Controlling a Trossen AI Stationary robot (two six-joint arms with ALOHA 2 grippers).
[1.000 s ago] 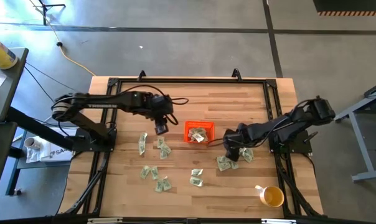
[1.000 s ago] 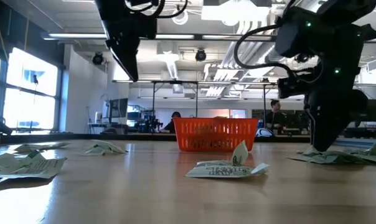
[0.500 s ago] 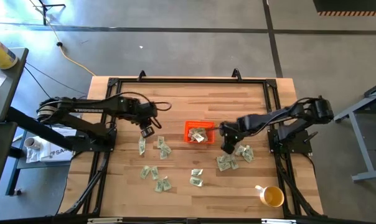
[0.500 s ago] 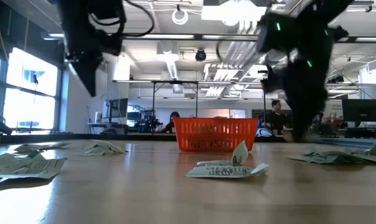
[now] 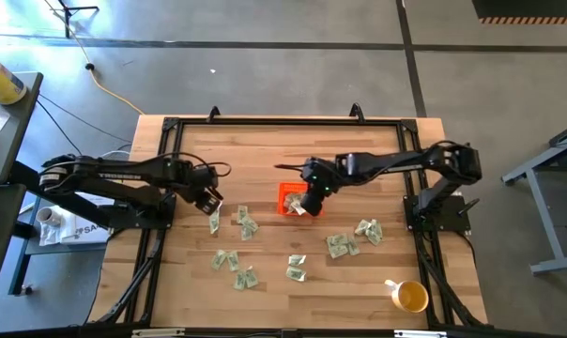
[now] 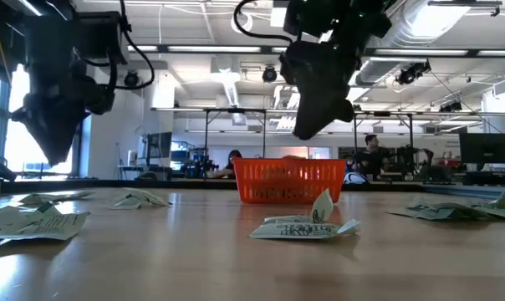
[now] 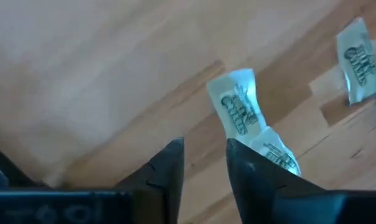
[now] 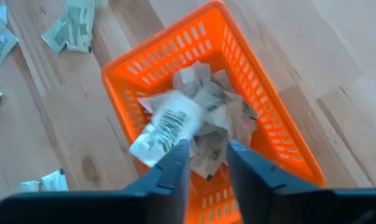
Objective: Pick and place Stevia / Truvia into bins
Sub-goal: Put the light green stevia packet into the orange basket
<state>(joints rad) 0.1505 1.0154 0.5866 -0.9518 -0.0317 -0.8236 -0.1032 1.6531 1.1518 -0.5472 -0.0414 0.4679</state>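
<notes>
The orange bin (image 5: 296, 200) stands mid-table with several pale green and white packets inside (image 8: 206, 118). My right gripper (image 5: 314, 199) hovers over it, fingers a little apart (image 8: 208, 155), well above its rim in the low view (image 6: 309, 132). My left gripper (image 5: 211, 199) is open and empty, above bare wood beside a packet (image 5: 214, 222) that lies flat (image 7: 238, 111). More packets lie loose on the near half of the table (image 5: 244, 223) (image 5: 296, 268) (image 5: 340, 246) (image 5: 368, 230). My right gripper points down over the bin with its fingers apart. A blurred packet (image 8: 166, 127) shows right by one fingertip (image 8: 177, 155), above the packets in the bin. I cannot tell whether it touches that finger.
A yellow cup (image 5: 411, 298) stands near the table's near right corner. A black metal frame (image 5: 283, 122) runs round the table. Loose packets lie near the left (image 5: 225, 260) (image 5: 244, 278). The table's far half is bare wood. People show in the room behind (image 6: 369, 155).
My right gripper rose from the packets on the right and travelled toward the table's left and far side, ending over the orange bin. My left gripper moved from beside the bin toward the table's left edge and came lower, to a spot by the leftmost packet.
</notes>
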